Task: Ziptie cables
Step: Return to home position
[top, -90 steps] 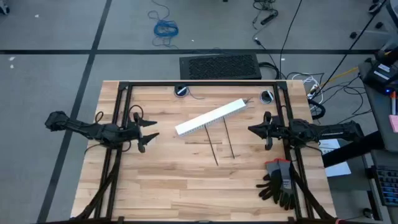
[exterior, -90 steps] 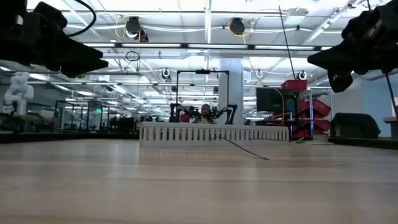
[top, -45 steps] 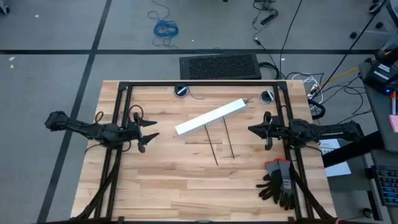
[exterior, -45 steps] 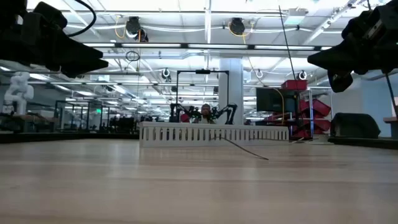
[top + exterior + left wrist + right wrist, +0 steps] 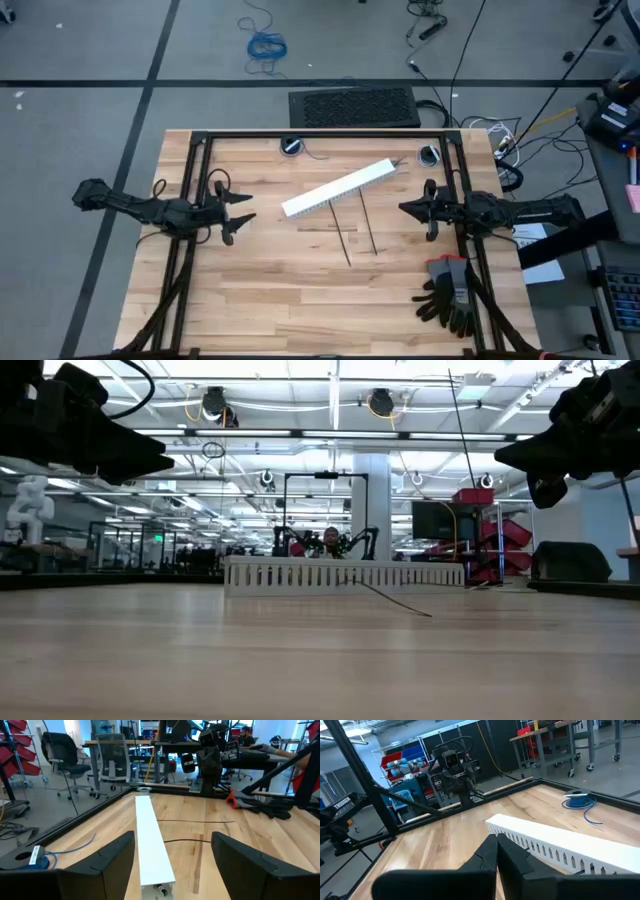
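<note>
The two zipties (image 5: 342, 236) lie loose on the middle of the table (image 5: 290, 300), side by side and a little apart. Neither gripper touches them. Each is nearly straight, with its long axis running near to far and its near end leaning slightly to the right. Their far ends lie just beside the near edge of the white cable duct (image 5: 338, 187).

The duct lies at a diagonal, its long axis going from a nearer left end to a farther right end. Its slotted side wall faces the near side. Blue cable lies in the open at the table's far edge. Something small and pale shows at the duct's left end in the left wrist view, too small to identify.

The left gripper (image 5: 246, 207) hangs above the left part of the table, pointing right toward the duct, its jaws spread wide and empty. The right gripper (image 5: 404, 208) hangs above the right part, pointing left, its jaws pressed together on nothing. Dark gloves (image 5: 448, 295) lie at the near right corner.
</note>
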